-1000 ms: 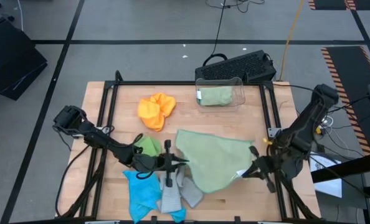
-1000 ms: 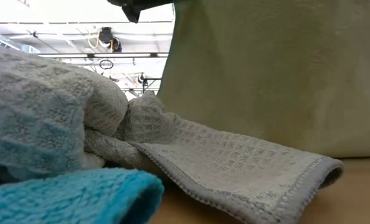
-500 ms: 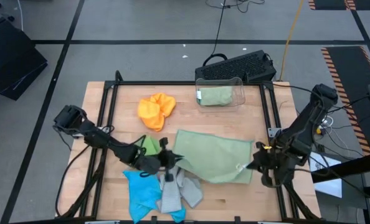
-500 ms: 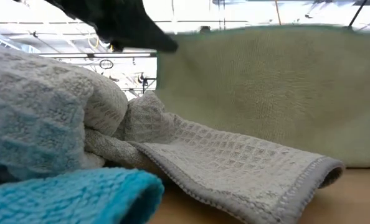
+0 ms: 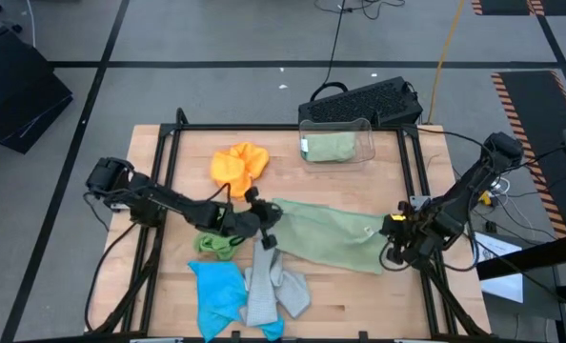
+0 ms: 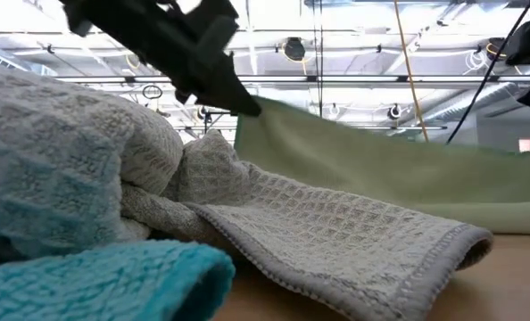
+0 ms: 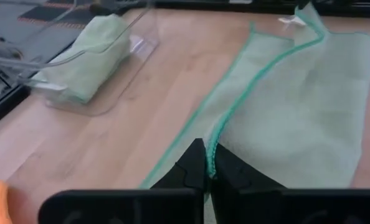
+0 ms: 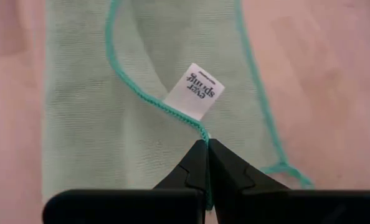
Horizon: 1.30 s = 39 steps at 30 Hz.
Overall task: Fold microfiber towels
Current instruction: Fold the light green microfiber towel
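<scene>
**Both grippers pinch one pale green towel**

Stretched low over the middle of the wooden table (image 5: 169, 162), the pale green towel (image 5: 326, 233) is held by two corners of its teal-stitched edge. A white tag (image 8: 194, 91) sewn into that edge, beside the right-hand corner, reads "ever spring". The left gripper (image 5: 264, 224) has its fingers closed tight on the towel's near-left corner, and the right gripper (image 5: 390, 229) has its fingers clamped on the hem at the opposite end, just beside the tag. Just beside the held towel, toward the left arm, lies a bunched bright green towel (image 5: 216, 243); in front of it sit a blue towel (image 5: 216, 291) and a grey waffle-weave towel (image 6: 336, 236). Behind it, an orange towel (image 5: 238, 170) lies crumpled, and a clear plastic bin (image 5: 336, 143) holds another folded pale green cloth (image 7: 88, 59).
</scene>
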Each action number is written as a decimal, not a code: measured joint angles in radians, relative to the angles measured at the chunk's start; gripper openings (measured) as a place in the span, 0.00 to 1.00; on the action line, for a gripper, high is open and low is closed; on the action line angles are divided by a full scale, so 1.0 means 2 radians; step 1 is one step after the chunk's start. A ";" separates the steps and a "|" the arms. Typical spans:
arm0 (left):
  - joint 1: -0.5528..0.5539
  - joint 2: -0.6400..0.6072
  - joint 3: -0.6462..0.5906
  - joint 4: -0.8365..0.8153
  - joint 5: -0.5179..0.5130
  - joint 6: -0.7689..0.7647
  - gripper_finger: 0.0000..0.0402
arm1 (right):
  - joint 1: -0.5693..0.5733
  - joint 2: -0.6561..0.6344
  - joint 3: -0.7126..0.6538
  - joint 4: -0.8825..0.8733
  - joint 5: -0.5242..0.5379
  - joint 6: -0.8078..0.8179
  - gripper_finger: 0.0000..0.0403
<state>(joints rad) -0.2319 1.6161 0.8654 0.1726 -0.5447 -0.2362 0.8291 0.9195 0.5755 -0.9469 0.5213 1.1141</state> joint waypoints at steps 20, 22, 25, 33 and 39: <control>0.084 0.065 0.000 -0.014 0.111 -0.005 0.04 | -0.093 0.005 0.000 -0.039 0.000 -0.085 0.00; 0.083 0.070 0.000 -0.014 0.113 -0.005 0.03 | -0.100 0.010 -0.005 -0.036 0.001 -0.093 0.00; 0.083 0.075 0.000 -0.008 0.113 -0.004 0.01 | -0.113 0.016 -0.020 -0.028 -0.001 -0.102 0.01; 0.089 0.075 0.000 -0.006 0.096 -0.004 0.03 | -0.137 0.020 -0.042 -0.005 0.012 -0.107 0.10; 0.097 0.075 0.000 -0.005 0.100 -0.004 0.03 | -0.137 0.019 -0.042 0.000 0.014 -0.083 0.24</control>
<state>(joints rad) -0.0374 1.7660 0.8654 0.1626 -0.3443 -0.2432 0.5545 0.9585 0.4908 -0.9470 0.5484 0.9474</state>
